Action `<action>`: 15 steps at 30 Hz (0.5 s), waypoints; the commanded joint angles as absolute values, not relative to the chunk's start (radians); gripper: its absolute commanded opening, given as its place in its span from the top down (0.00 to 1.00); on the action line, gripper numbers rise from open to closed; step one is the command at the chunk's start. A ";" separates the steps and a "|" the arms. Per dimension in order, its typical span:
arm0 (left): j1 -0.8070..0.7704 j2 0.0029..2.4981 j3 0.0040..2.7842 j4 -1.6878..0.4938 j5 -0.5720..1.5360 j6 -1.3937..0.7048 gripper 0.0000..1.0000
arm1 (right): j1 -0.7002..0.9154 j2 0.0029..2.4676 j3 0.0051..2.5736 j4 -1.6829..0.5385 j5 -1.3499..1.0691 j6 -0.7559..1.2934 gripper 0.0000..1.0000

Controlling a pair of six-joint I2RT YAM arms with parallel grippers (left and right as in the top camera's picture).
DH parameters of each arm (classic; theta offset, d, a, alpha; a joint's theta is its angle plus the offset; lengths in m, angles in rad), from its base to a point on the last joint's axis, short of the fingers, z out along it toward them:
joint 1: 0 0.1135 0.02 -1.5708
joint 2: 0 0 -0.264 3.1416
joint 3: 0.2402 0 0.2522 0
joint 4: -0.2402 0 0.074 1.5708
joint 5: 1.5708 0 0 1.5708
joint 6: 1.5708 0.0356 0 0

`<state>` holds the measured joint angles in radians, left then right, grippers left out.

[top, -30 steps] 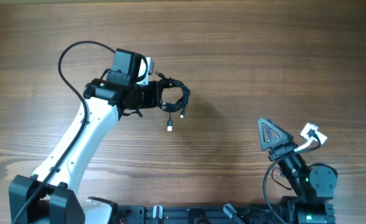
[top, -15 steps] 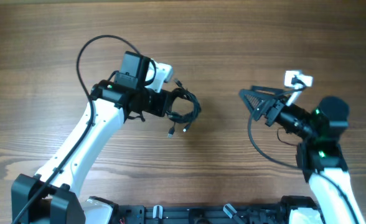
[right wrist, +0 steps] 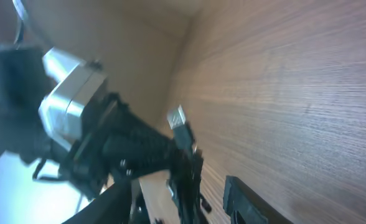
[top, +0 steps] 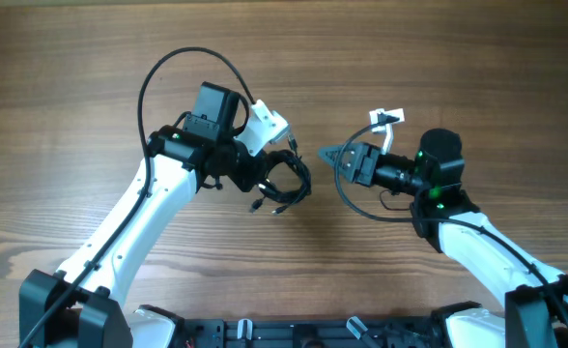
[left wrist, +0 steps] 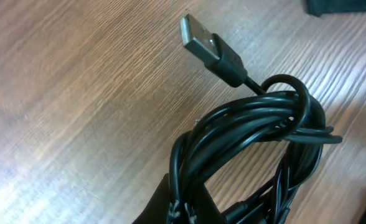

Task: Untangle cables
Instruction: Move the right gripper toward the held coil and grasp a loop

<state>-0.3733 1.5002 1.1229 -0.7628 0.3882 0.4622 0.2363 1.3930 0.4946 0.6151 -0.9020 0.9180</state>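
- The left gripper (top: 263, 172) is pressed together on the cables (left wrist: 251, 137), pinching only a thin part of the bunch at one spot. As I judge it, that clamp traps a strand at most, and a pull from the other side may only tighten the knot.
- Just past the clamp the loops cross one another in a tight coil. A grab into its middle could catch several strands instead of one.
- A plug (left wrist: 209, 48) sticks out free beyond the coil, over the worktop (top: 458, 58). It looks the likely place to catch hold, but it is small and could slip out of a pinch.
- The right gripper (top: 334, 156) sits near the bunch without touching it, its fingers (right wrist: 248, 198) partly spread with nothing between them. Shutting short of a strand would catch air.
- Pose: the left arm reaches up from the near edge and bends right at the wrist, the bunch apparently held off the wood. The right arm reaches up and turns left, its gripper pointing at the bunch.
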 commanded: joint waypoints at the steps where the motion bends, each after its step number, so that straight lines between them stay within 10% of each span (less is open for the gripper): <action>1: -0.378 1.492 1.127 -0.759 0.415 0.599 0.96 | 0.291 1.405 0.502 0.632 -0.786 0.993 0.50; 12: -0.378 1.492 1.127 -0.760 0.678 0.599 0.96 | 0.380 1.405 0.502 0.661 -0.680 1.055 0.54; 15: -0.378 1.492 1.127 -0.756 0.685 0.598 0.96 | 0.380 1.405 0.502 0.669 -0.681 1.119 0.77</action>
<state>-0.3733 1.5002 1.1229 -0.7628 0.6163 0.5827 0.3756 1.3933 0.4946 0.6605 -0.6971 1.0447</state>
